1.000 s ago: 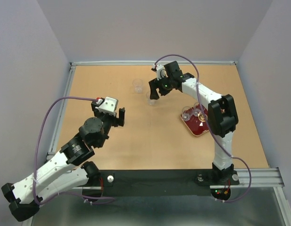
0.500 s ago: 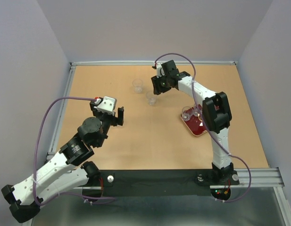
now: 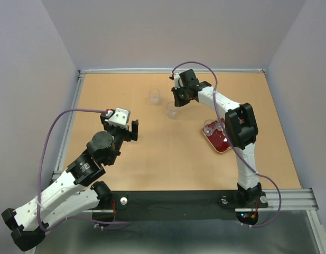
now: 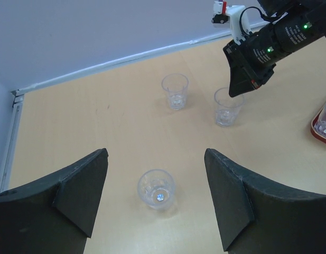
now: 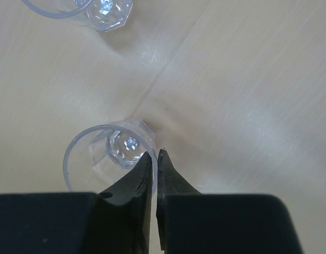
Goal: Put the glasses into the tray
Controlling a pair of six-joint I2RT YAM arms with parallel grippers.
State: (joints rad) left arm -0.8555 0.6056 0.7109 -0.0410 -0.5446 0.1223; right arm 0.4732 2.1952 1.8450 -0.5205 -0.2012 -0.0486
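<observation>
My right gripper (image 5: 155, 153) is shut on the rim of a clear glass (image 5: 94, 156), one finger inside it and one outside. From above, that glass (image 3: 173, 109) stands on the table left of the dark red tray (image 3: 223, 144), which holds some glasses (image 3: 208, 127). Another glass (image 3: 154, 96) stands further left. My left gripper (image 4: 156, 157) is open above a third glass (image 4: 156, 188), apart from it. Ahead of it stand the far glass (image 4: 175, 91) and the held glass (image 4: 227, 106) under the right gripper (image 4: 238, 90).
The far glass (image 5: 94, 8) shows at the top edge of the right wrist view. A metal rail (image 3: 168, 70) and grey walls border the wooden table. The tray's corner (image 4: 322, 126) shows at the right edge of the left wrist view.
My right gripper moved left and down onto the glass beside the tray and closed on its rim. The left arm has not moved.
</observation>
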